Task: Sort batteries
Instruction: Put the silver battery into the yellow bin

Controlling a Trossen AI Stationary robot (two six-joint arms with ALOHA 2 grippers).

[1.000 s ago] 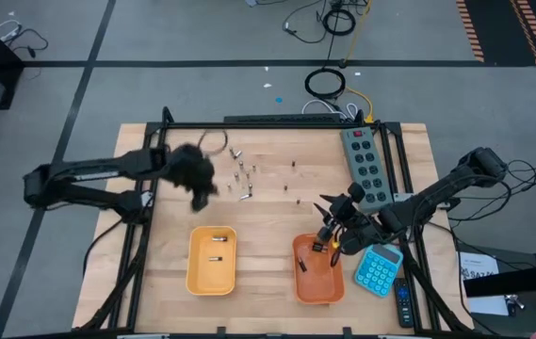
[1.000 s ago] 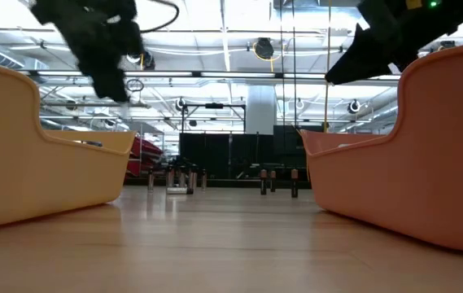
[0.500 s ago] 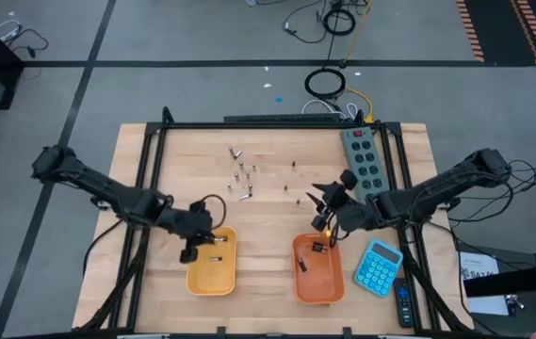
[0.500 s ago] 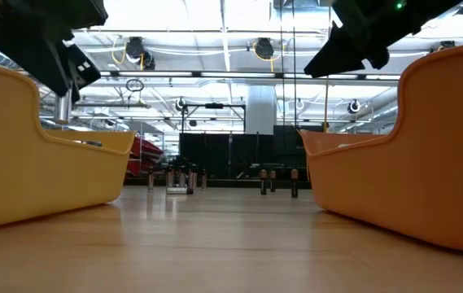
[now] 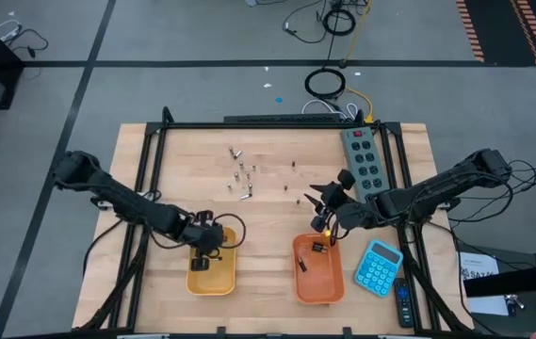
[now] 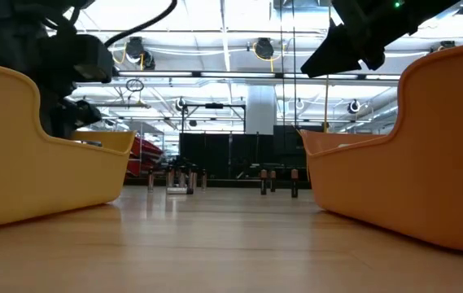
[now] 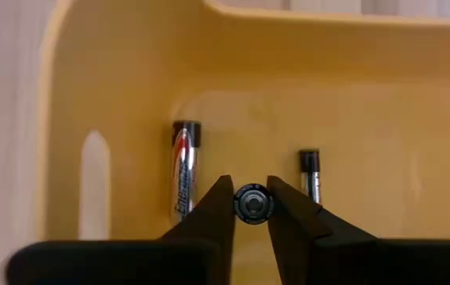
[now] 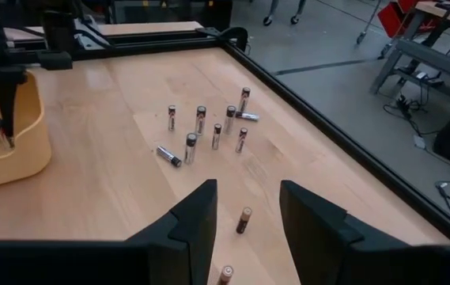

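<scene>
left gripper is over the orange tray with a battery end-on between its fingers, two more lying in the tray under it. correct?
Wrong tray. The left gripper is over the yellow tray, not the orange tray; the high view shows it. The rest holds: the left wrist view shows a battery end-on between its fingers and two batteries lying in the tray.

Left fingers (image 7: 226,207) pinched — right fingers (image 8: 201,210) apart.

Brand lettering along silvery battery (image 7: 183,174) lying in yellow tray (image 7: 114,71), likely "Energizer", only partly legible. Calculator (image 5: 377,269) keys unreadable. No other readable text.
</scene>
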